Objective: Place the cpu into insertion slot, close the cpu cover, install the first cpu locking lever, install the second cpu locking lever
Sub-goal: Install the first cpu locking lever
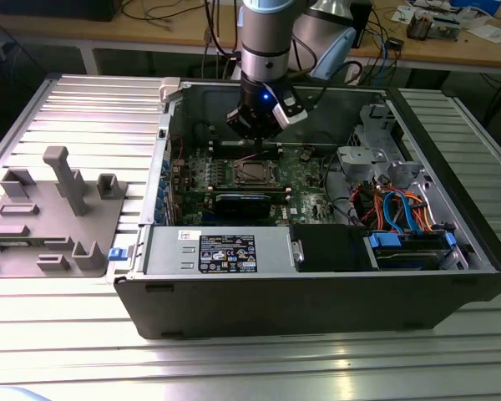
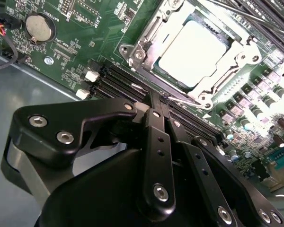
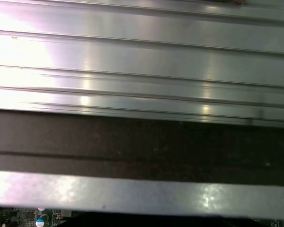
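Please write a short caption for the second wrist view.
Closed pincer poised beside the cpu cover, which lies shut over the seated cpu.

Bright overhead glare, blown-out highlights

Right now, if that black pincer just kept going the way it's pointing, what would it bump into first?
Probably the black memory slots just ahead of the pincer, at the edge of the silver cover over the chip. Depth is hard to judge.

one open computer case [image 1: 317,292]. one green motherboard [image 2: 75,42] with one insertion slot [image 2: 189,56], one cpu [image 2: 191,52] seated, one cpu cover [image 2: 146,52], one coin cell [image 2: 40,27]. one grey fixture [image 1: 50,221] on one worktop [image 1: 234,368]. one end effector [image 2: 158,101].
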`<state>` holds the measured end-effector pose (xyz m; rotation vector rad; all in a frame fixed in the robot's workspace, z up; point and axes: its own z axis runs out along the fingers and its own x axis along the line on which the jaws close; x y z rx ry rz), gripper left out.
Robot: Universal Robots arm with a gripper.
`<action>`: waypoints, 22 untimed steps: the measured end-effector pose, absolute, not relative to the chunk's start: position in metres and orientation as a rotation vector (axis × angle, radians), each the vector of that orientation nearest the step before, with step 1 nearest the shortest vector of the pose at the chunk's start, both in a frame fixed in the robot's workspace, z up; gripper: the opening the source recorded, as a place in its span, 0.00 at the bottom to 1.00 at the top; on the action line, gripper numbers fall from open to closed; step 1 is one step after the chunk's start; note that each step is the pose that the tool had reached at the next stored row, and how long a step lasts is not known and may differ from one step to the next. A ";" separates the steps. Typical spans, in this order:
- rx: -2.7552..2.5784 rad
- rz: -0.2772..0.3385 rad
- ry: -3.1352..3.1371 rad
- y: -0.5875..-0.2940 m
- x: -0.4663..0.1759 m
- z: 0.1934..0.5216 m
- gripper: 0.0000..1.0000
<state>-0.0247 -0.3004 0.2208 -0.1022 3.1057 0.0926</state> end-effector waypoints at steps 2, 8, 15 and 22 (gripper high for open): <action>-0.091 0.092 3.106 -0.300 -0.023 0.220 0.11; -0.073 0.092 3.107 -0.300 -0.019 0.212 0.11; -0.073 0.092 3.107 -0.300 -0.018 0.207 0.11; -0.073 0.092 3.107 -0.300 -0.017 0.204 0.11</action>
